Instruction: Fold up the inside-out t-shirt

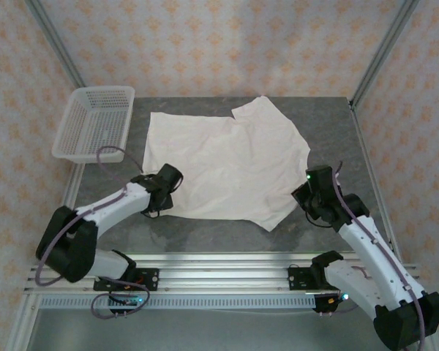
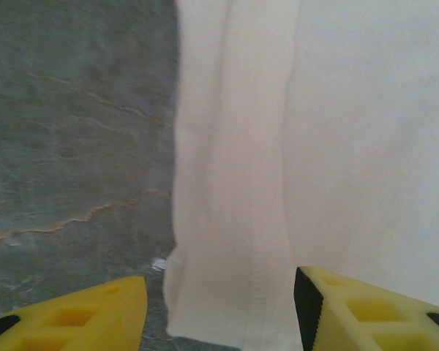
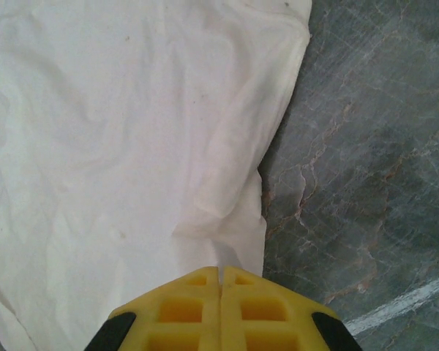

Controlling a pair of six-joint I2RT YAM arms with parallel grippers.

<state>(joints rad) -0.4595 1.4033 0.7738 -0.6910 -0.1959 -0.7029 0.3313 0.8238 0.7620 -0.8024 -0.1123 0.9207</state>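
Inside-out t-shirt [image 1: 227, 164] spread flat, left gripper [image 2: 221, 284] open astride its 8 o'clock corner, right gripper [image 3: 219, 272] pinched shut above its 4 o'clock hem.

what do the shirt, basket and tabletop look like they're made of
Shirt: thin matte off-white cloth; it wrinkles and has a stitched hem. Basket: likely white moulded plastic, open mesh walls. Tabletop: grey, veined like stone, possibly laminate; low sheen.

The left arm [image 1: 106, 207] stretches forward and inward, elbow low. The left claw [image 2: 221, 289] points down, its yellow fingers [image 2: 80, 314] standing apart. The right arm [image 1: 369, 238] bends inward likewise — the right claw [image 3: 219, 274] is pressed together, hovering over the t-shirt [image 3: 117, 146] at its edge.
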